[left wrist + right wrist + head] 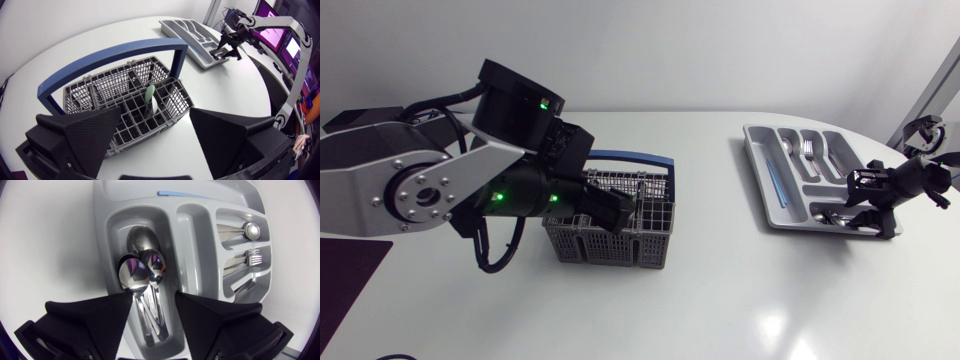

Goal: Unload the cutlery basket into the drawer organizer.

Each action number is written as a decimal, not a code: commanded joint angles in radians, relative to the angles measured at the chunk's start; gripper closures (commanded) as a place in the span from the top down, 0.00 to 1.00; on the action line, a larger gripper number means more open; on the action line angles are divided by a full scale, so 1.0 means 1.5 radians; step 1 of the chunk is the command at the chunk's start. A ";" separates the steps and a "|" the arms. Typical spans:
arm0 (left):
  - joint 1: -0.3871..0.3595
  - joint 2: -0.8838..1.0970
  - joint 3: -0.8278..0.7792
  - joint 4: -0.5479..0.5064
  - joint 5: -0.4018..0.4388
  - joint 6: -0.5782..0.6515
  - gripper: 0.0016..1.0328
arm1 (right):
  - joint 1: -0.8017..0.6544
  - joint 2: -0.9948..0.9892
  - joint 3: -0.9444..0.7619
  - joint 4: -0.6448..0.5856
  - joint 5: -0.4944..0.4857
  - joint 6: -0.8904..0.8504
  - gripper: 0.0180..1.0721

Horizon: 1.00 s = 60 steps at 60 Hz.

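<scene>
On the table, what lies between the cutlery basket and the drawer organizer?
Nothing. The head view shows only bare white table between the cutlery basket and the drawer organizer.

The spoons [142, 265] are polished metal, mirror-bright. The drawer organizer [190, 225] is smooth grey plastic with a soft sheen. The cutlery basket [100, 92] is matt grey plastic lattice, its handle [115, 53] matt blue. The left tool [156, 114] and right tool [154, 294] are matt black, finely ribbed. The tabletop [750, 290] is glossy white.
</scene>
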 commanded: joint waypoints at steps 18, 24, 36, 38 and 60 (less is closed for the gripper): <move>-0.004 0.024 0.019 -0.040 -0.030 -0.069 0.90 | 0.022 -0.138 -0.020 -0.137 -0.079 0.107 0.96; -0.003 0.033 0.024 -0.045 -0.034 -0.075 0.88 | 0.043 -0.188 -0.044 -0.161 -0.112 0.169 0.96; -0.004 0.044 0.039 -0.052 -0.034 -0.084 0.78 | 0.108 -0.302 -0.120 -0.194 -0.194 0.275 0.96; -0.005 0.046 0.040 -0.052 -0.034 -0.084 0.78 | 0.122 -0.314 -0.132 -0.194 -0.198 0.294 0.96; -0.007 0.094 0.068 -0.051 -0.034 -0.084 0.56 | 0.257 -0.455 -0.246 -0.155 -0.236 0.458 0.95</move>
